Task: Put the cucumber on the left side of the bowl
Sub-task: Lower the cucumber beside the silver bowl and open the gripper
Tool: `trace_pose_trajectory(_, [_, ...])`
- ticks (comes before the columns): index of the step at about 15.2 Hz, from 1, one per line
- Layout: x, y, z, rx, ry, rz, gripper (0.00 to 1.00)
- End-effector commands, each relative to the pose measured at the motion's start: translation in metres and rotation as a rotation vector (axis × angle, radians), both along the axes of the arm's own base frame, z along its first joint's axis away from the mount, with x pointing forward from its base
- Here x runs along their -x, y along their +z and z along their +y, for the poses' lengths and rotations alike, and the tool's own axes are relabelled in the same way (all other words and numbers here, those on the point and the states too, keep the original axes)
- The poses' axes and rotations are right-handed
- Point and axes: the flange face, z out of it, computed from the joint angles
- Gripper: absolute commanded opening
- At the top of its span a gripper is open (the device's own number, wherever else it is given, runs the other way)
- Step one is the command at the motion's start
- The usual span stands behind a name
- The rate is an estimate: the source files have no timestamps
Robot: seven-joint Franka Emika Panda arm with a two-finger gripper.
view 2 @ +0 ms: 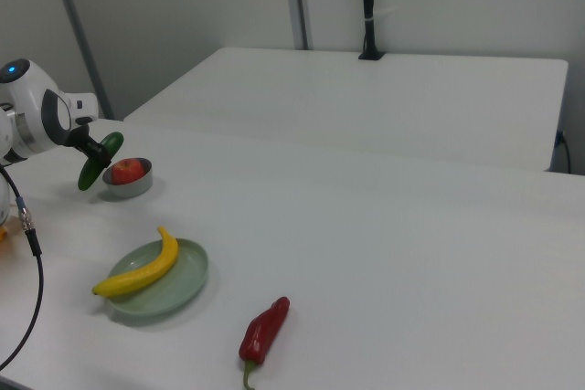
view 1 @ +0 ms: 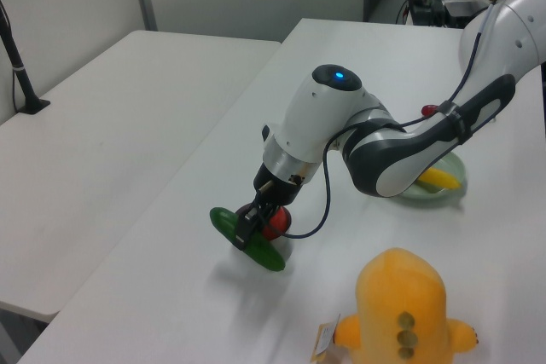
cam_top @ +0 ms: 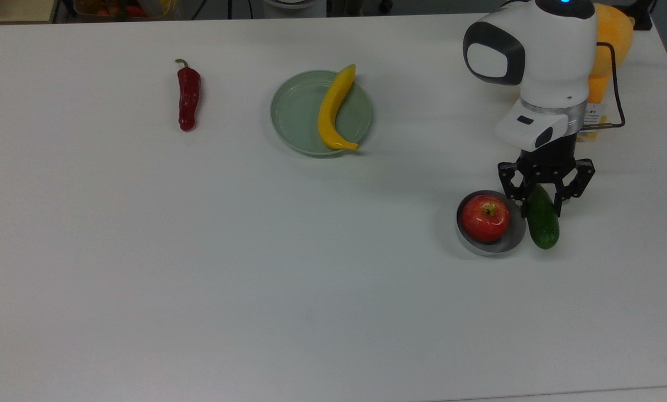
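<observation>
At the right of the top view, the black two-finger gripper [cam_top: 545, 196] has its jaws closed across the upper part of the smooth, dark green, straight cucumber [cam_top: 543, 224]. The cucumber hangs just beside the right rim of the small round grey metallic bowl [cam_top: 493, 246], which contains a red apple [cam_top: 485, 218]. In the left view, the cucumber [view 1: 247, 239] appears to be close above the white tabletop [view 1: 213, 313], tilted rather than flat; contact cannot be confirmed.

Judged from these views, the step in hand is setting down and releasing.

1. Lower until the free end of the cucumber rests on the tabletop.
2. Keep a gap to the bowl rim. A nudge would probably slide the light bowl.
3. Open the jaws only when the cucumber is supported. A rounded body is likely to roll if dropped.
4. Retract straight up, clear of the apple.
</observation>
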Motion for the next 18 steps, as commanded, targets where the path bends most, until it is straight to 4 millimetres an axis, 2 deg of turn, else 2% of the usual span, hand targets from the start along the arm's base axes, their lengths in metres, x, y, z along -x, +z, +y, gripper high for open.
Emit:
trace_pose_trajectory(1, [-0.002,0.002,0.004,-0.009,-0.009,-0.03,0.73])
trace_pose_trajectory(3, [-0.002,0.002,0.004,-0.002,-0.003,-0.037,0.84])
trace_pose_trajectory(5, [-0.001,0.001,0.004,0.015,0.005,-0.047,0.9])
trace_pose_trajectory(9, [-0.005,0.005,-0.002,0.023,-0.001,-0.052,0.92])
trace_pose_trajectory(11, [-0.013,0.023,-0.016,0.022,-0.016,-0.074,0.94])
trace_pose_trajectory(13, [-0.018,0.048,-0.035,0.016,-0.041,-0.091,1.0])
trace_pose_trajectory(16, [-0.021,0.094,-0.058,-0.007,-0.068,-0.135,1.0])
trace_pose_trajectory(18, [-0.02,0.118,-0.072,-0.017,-0.083,-0.153,1.0])
